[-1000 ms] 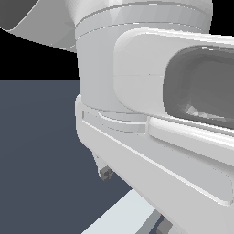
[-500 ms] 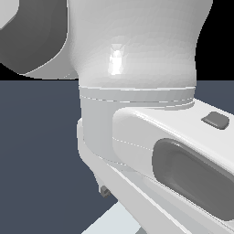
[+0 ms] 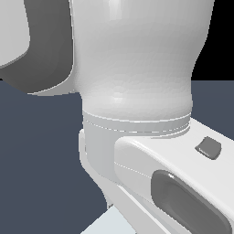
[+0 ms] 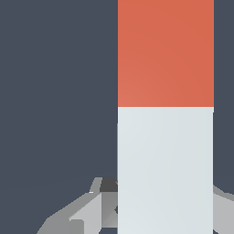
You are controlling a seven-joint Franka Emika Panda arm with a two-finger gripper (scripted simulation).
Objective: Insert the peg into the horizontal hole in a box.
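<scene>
Exterior view: the white arm [image 3: 137, 91] fills nearly the whole picture, its rounded joint housing and a lower link with a dark grey recess standing directly in front of the camera. Behind it only a dark blue-grey floor [image 3: 41, 173] and a black band above show, plus a pale sliver at the lower edge that may be the peg, though too little of it is visible to be sure. The box and the hole are both blocked from this side, and only part of the hand shows.

Wrist view: the peg [image 4: 165, 137] runs straight out from the hand [image 4: 165, 215], large and close to the lens. Its pale grey-white length lies nearest the hand and its red-orange end points away from it. Grey fingers [image 4: 87, 210] show on both sides of the peg's pale part, right against it, so the hand appears closed around the peg. Beyond the peg there is only the flat dark floor; neither box nor hole appears here.
</scene>
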